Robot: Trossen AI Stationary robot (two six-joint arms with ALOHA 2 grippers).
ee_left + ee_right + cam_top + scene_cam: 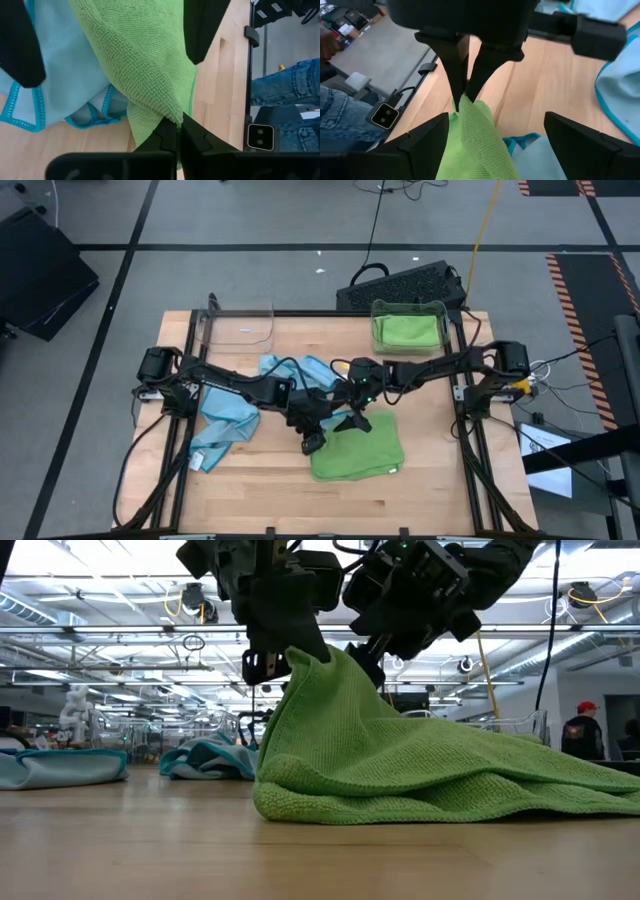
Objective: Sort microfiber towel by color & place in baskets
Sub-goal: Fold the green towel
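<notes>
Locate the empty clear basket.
High view: the empty clear basket sits at the table's far left corner, beyond the blue towels, opposite the basket holding a green towel.

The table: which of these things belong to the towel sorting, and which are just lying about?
Job:
green towel, pinched by left gripper
blue towels
empty clear basket
basket holding green towel
right gripper, open

Lying about:
black keyboard
yellow cable
</notes>
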